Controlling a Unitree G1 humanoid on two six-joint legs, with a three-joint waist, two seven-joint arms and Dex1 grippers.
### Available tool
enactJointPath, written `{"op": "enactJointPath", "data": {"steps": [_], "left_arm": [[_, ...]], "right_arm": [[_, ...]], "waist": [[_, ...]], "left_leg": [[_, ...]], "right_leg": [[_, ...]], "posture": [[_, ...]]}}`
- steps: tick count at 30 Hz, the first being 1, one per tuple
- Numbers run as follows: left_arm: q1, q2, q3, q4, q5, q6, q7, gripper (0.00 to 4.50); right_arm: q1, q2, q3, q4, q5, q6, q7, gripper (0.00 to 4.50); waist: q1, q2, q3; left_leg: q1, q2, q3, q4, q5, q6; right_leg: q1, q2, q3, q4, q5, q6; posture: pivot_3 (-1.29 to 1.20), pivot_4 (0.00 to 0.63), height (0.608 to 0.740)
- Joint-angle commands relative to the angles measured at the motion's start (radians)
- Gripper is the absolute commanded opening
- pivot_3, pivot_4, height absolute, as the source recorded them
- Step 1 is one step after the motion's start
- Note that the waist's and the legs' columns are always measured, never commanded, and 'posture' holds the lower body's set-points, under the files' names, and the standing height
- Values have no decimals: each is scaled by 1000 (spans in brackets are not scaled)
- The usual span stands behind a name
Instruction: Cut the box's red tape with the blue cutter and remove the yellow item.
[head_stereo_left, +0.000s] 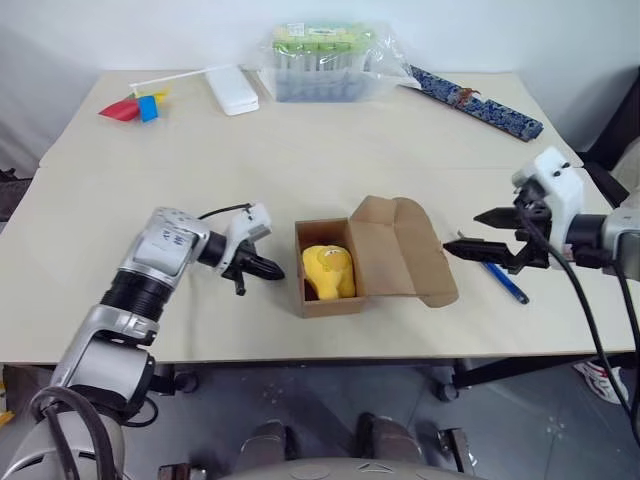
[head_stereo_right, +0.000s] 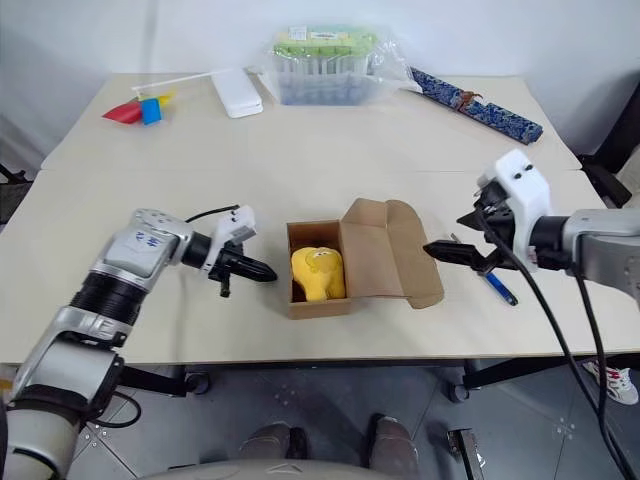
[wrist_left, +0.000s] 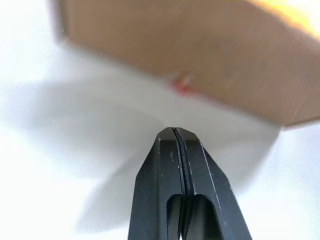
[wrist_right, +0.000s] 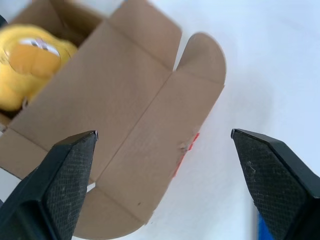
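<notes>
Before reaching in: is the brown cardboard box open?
Open: brown cardboard box has its lid flap folded back, yellow plush toy showing inside.

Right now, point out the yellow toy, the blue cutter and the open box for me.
yellow toy (head_stereo_left: 329, 271): left eye view, middle of its plush body inside the box.
blue cutter (head_stereo_left: 507, 283): left eye view, on its slim blue shaft on the table.
open box (head_stereo_left: 400, 255): left eye view, inner face of the opened lid.

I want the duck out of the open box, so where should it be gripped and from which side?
Probably from straight above: the duck lies in the box with walls all round, only its rounded upper body exposed. Pinch that soft body across its width. The open right end effector hovers beside the lid.
</notes>
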Motion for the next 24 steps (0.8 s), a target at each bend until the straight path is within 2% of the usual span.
{"op": "enactJointPath", "data": {"steps": [1,2,6,10,18,21,24], "left_arm": [[-34,68,45,8,-3,-3,-23,0],[-51,83,54,-3,-12,5,-35,0],[-130,74,89,-101,-98,86,-100,847],[-161,25,63,-173,-134,86,-131,2042],[-215,-80,-51,-186,-94,-50,-180,4453],[-259,-156,-136,-65,-11,-182,-169,4453],[-291,-202,-165,42,39,-276,-170,4453]], "right_arm": [[-14,-36,-33,-38,-17,-23,69,4472],[-10,-39,-29,-49,-20,-25,81,4472],[-5,-20,-17,-89,-22,-25,106,4500],[1,6,5,-133,-33,-43,118,4500],[59,16,38,-204,-109,-115,152,4500],[99,43,14,-228,-118,-115,122,4500],[126,62,-6,-256,-115,-104,98,4500]], "waist": [[-3,0,0],[-3,0,0],[13,-1,1],[22,-1,1],[19,-1,1],[27,-1,1],[23,-1,1]], "left_leg": [[0,0,0,0,0,0],[0,0,0,0,0,0],[-1,0,-1,1,0,0],[-1,-1,-1,1,0,0],[-1,-1,0,1,0,-1],[-1,-1,0,1,0,-1],[-1,-2,0,2,0,0]], "right_leg": [[0,0,0,0,0,0],[0,0,0,0,0,0],[0,0,0,0,0,0],[0,0,0,0,0,0],[0,0,0,0,0,0],[0,0,0,0,0,0],[1,0,0,-1,0,0]], "posture": [[0,150,740],[0,150,740],[0,150,740],[0,150,740],[0,150,740],[0,150,740],[0,150,740]]}}
